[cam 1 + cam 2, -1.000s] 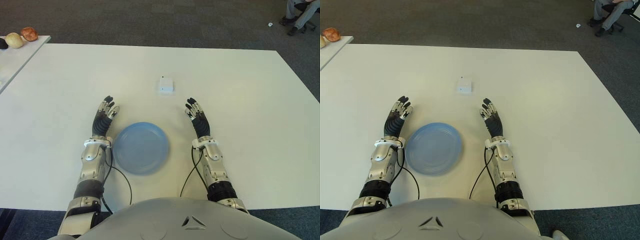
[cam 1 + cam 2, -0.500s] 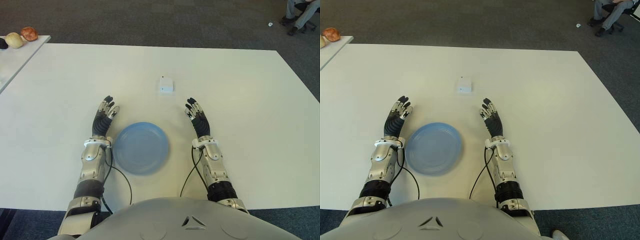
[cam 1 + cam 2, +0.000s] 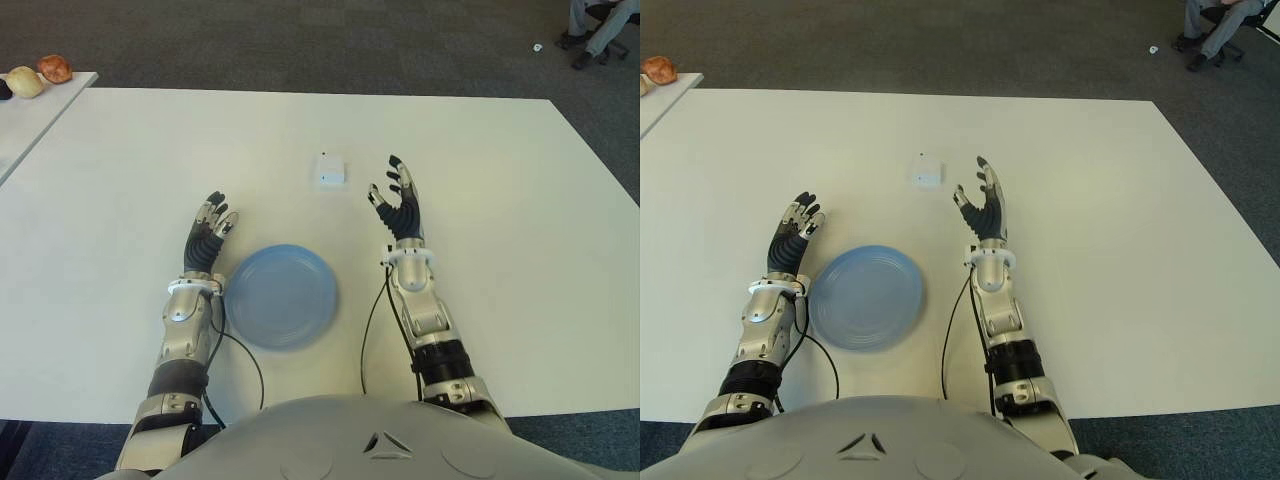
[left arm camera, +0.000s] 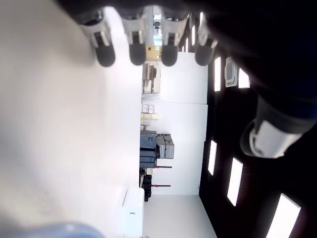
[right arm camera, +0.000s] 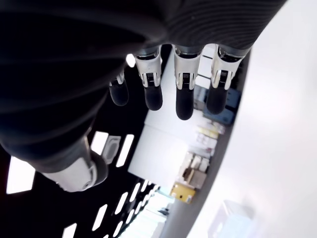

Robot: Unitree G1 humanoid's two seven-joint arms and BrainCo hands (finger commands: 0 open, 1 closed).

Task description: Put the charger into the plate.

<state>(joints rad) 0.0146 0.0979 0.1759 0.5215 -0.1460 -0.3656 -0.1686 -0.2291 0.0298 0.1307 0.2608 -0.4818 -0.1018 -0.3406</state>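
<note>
A white tabletop [image 3: 520, 230] fills most of the frame, with dark carpet [image 3: 330, 40] along the top. The white charger [image 3: 331, 170] lies flat just above centre, its long axis seemingly running up-down in the frame. The blue plate [image 3: 279, 296] sits below centre, empty. The right hand [image 3: 400, 208] is raised right of the charger, fingers spread wide, holding nothing. The left hand [image 3: 207, 240] shows left of the plate, fingers loosely extended.

A wide white table [image 3: 520, 230] stands on dark grey carpet [image 3: 300, 45]. A second white table [image 3: 30, 115] adjoins its far left corner. A seated person's legs [image 3: 598, 30] show far right.
</note>
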